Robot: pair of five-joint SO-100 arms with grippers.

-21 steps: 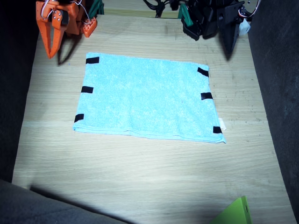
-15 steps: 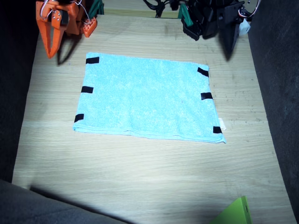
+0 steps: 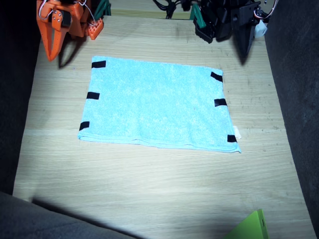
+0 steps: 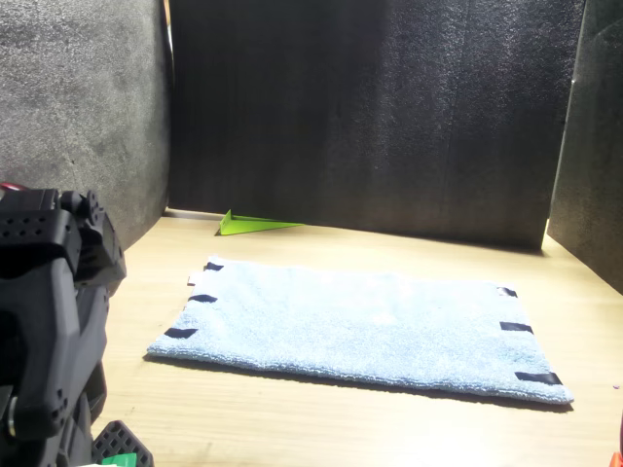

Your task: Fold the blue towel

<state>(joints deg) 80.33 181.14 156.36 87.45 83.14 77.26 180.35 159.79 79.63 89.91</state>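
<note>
Pale oak-grained wood is what you are working on: the table (image 3: pixel 149 194) runs in long boards, brightly lit down the middle and falling into shadow at its near left corner. At the near edge, right of centre, you can see the corner of a green object (image 3: pixel 251 226); the front view shows it as a thin green wedge (image 4: pixel 255 225) lying flat at the foot of the dark wall.

Further in, you have the blue towel (image 3: pixel 157 103) spread flat in the middle of the table, long sides running left to right. Black tape tabs (image 3: pixel 92 95) mark both short edges, three on each, and a small white tag (image 3: pixel 238 133) pokes out at its near right corner. Nothing touches it.

Beyond the towel, at the far edge, both arms hang clear of the cloth. Your right gripper (image 3: pixel 50 47), orange, points down past the towel's far left corner with its fingers together. Your left gripper (image 3: pixel 243 47), black, hangs past the far right corner; whether its jaws are parted, you cannot tell.

Dark grey foam panels (image 4: pixel 370 117) wall the table in on every side but the far one.
</note>
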